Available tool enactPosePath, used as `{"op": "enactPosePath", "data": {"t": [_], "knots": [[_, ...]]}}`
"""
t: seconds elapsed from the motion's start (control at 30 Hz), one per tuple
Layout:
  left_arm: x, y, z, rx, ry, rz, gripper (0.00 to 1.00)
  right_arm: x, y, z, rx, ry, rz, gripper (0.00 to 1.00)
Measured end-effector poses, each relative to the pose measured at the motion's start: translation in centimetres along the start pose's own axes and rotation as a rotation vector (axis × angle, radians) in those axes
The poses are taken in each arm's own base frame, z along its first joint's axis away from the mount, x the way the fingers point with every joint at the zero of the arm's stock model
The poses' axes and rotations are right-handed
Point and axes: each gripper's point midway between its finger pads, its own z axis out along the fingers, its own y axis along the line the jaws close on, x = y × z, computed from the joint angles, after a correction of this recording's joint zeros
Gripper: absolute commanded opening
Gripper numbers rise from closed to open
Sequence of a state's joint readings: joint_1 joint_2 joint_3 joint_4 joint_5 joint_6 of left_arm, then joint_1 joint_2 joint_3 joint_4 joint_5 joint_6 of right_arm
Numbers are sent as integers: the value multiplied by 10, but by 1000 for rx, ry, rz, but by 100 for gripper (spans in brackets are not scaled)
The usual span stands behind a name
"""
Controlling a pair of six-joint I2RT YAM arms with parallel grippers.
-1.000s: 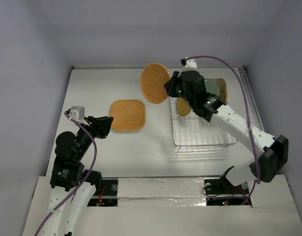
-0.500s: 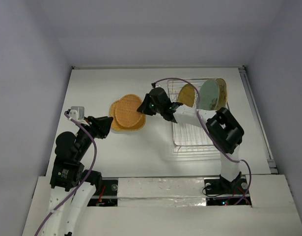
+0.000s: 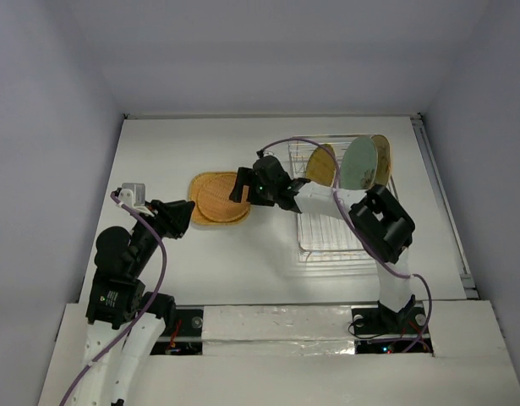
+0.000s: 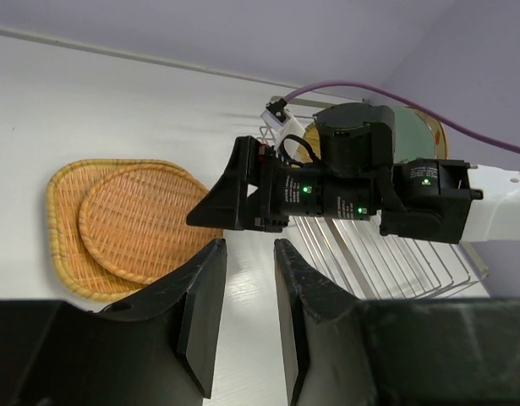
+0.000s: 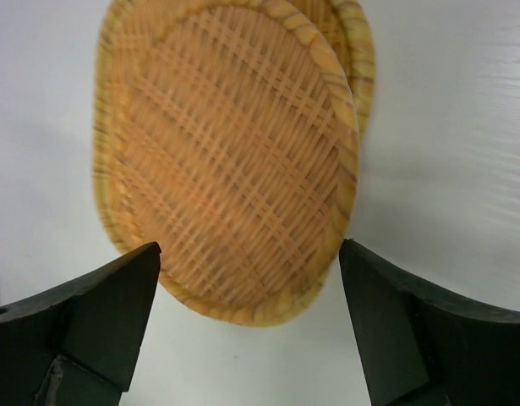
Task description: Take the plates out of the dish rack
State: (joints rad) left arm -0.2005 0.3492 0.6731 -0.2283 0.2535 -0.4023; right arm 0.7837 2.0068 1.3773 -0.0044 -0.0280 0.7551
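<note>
The three plates (image 3: 359,163) standing on edge at the far end of the dish rack (image 3: 344,238) look stiff, light and slick, best pinched at the top rim; the right tool (image 3: 239,188) gapes empty just beside two woven plates (image 4: 133,224) stacked on the counter (image 3: 158,144), the left tool (image 4: 249,254) slightly parted.

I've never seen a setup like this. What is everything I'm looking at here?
round woven plate: one, orange, lying on the rounded-square one
rounded-square woven plate: one, orange, flat on the table, left of the rack
yellowish plate: one, on edge in the rack's far end
green plate: one, pale, on edge, right of the yellowish one
tan plate: one, on edge, rightmost
dish rack: one, silver wire, right side of the table
table: one, white
cables: two, purple, one along each arm
left gripper: black, fingers slightly apart, empty
right gripper: black, wide open, at the stacked plates
</note>
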Motion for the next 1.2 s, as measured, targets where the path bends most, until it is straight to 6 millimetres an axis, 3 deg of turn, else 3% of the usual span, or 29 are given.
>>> {"op": "enactPosePath", "data": {"t": [0.13, 0.2, 0.23, 0.3, 0.33, 0.5, 0.6, 0.7, 0.73, 0.77, 0.83, 1.0, 1.13, 1.2], "knots": [[0, 0, 0, 0, 0, 0, 27, 1, -15, -12, 95, -1, -77, 94], [0, 0, 0, 0, 0, 0, 27, -7, -19, -24, 134, -21, -115, 87], [0, 0, 0, 0, 0, 0, 27, -12, -19, -32, 151, -35, -135, 64], [0, 0, 0, 0, 0, 0, 27, -27, -15, -52, 170, -81, -169, 27], [0, 0, 0, 1, 0, 0, 27, -38, -13, -65, 186, -115, -186, 1], [0, 0, 0, 1, 0, 0, 27, -99, -11, -154, 274, -338, -216, 0], [0, 0, 0, 1, 0, 0, 27, -134, -30, -209, 355, -470, -192, 0], [0, 0, 0, 1, 0, 0, 27, -159, -71, -247, 466, -557, -144, 41], [0, 0, 0, 1, 0, 0, 27, -162, -86, -253, 505, -564, -134, 61], [0, 0, 0, 1, 0, 0, 27, -165, -105, -258, 553, -565, -120, 67], [0, 0, 0, 1, 0, 0, 27, -160, -133, -256, 623, -535, -121, 69], [0, 0, 0, 1, 0, 0, 27, -139, -165, -224, 672, -405, -146, 54], [0, 0, 0, 2, -2, 0, 27, -129, -181, -204, 687, -331, -161, 18], [-1, -1, -1, 3, -5, 1, 27, -128, -185, -199, 691, -318, -162, 10]]}}
